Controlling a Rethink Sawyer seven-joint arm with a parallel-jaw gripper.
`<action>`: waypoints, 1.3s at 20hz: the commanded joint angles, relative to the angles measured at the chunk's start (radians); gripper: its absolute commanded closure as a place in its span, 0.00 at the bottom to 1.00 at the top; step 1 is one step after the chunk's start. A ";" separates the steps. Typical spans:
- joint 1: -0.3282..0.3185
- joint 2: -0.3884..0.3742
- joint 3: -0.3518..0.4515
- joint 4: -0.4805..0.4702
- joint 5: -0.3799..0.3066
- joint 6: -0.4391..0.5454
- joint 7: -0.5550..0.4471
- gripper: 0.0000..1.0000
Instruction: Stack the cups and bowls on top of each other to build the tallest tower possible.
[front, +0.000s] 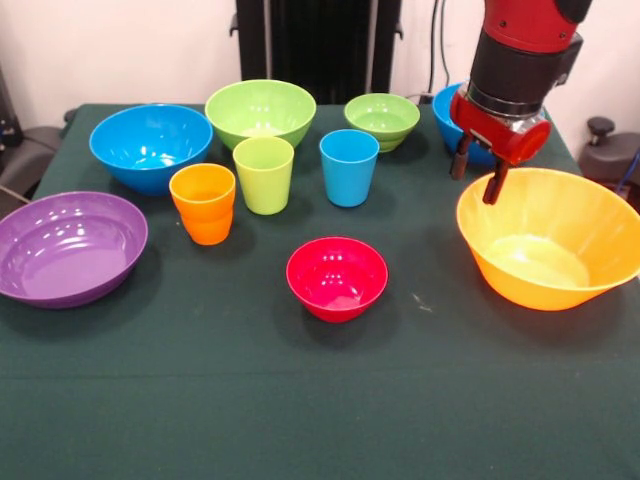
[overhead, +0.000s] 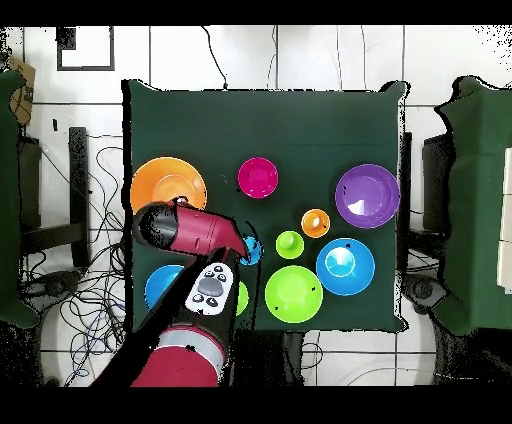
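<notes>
My gripper (front: 477, 176) hangs open and empty over the far rim of the big yellow-orange bowl (front: 548, 240) (overhead: 168, 183). The orange cup (front: 203, 203), lime cup (front: 264, 174) and blue cup (front: 349, 167) stand upright in a row at mid table. Around them are a small red bowl (front: 337, 277), purple bowl (front: 68, 247), large blue bowl (front: 150, 145), large green bowl (front: 260, 110) and small green bowl (front: 381, 120). A second blue bowl (front: 445, 108) is partly hidden behind the arm. Each piece stands alone; no tower shows.
The table is covered with a dark green cloth (front: 200, 400). In the overhead view the red arm (overhead: 185, 230) covers the gripper and parts of the blue cup (overhead: 252, 250) and small green bowl (overhead: 241, 297). Cables lie on the floor beside the table.
</notes>
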 joint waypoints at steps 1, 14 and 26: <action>-0.029 0.064 0.145 0.046 -0.028 -0.088 0.061 0.00; -0.048 0.114 0.169 0.032 -0.040 -0.166 0.054 0.00; -0.120 0.047 0.264 0.054 -0.147 -0.029 -0.149 0.00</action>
